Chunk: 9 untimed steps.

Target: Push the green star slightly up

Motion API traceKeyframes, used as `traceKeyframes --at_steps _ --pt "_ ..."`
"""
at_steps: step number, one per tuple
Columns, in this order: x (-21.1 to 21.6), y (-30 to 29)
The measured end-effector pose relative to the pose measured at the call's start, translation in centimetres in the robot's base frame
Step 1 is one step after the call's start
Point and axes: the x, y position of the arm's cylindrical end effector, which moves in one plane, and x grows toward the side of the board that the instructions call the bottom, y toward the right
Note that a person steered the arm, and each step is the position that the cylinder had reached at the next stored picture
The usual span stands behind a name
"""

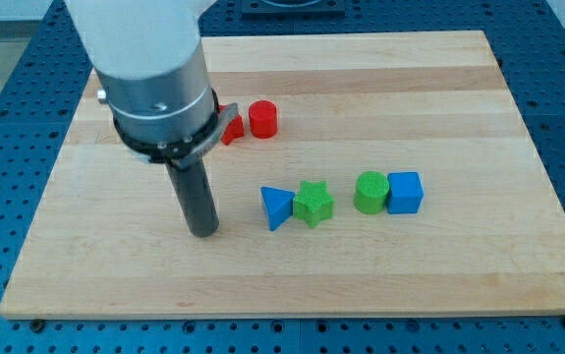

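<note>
The green star lies near the middle of the wooden board. A blue triangle touches its left side. My tip rests on the board to the left of the blue triangle, a little lower than the star and apart from every block. The dark rod rises from the tip into the arm's grey and white body at the view's top left.
A green cylinder and a blue cube sit side by side right of the star. A red cylinder lies above. Another red block, partly hidden by the arm, lies left of it.
</note>
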Motion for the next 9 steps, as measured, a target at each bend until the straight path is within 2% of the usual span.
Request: traceKeyframes --at_steps 4,9 --pt "-1.2 4.7" --pt "-1.6 6.7"
